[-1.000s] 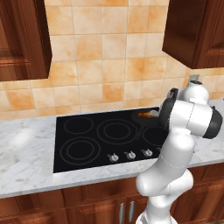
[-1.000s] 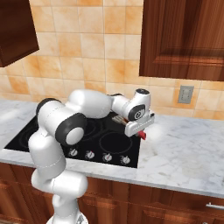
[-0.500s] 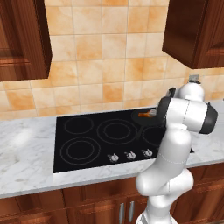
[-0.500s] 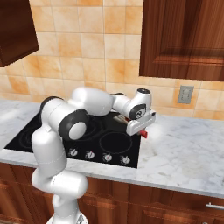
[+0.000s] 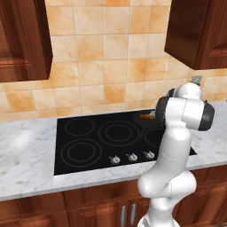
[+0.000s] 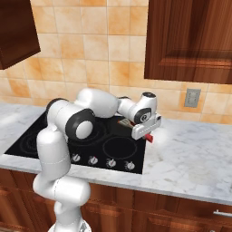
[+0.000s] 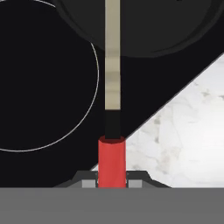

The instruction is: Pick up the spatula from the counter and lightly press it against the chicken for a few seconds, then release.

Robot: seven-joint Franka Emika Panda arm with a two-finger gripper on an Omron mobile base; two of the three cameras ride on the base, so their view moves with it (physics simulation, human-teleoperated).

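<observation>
Two fingertips of the gripper (image 7: 112,183) are clamped on the red handle of the spatula (image 7: 112,83), so the tool is carried clear of the counter (image 7: 188,131), above the right edge of the cooktop (image 7: 43,87). Gripping at the handle end leaves the whole pale blade free for pressing. The long axis runs straight out from the jaws: handle toward the counter, blade pointing inward over the rim of the dark pan (image 7: 166,26) at the cooktop's rear right. The orange piece there, judged to be the chicken (image 5: 144,116), is the pressing target.
</observation>
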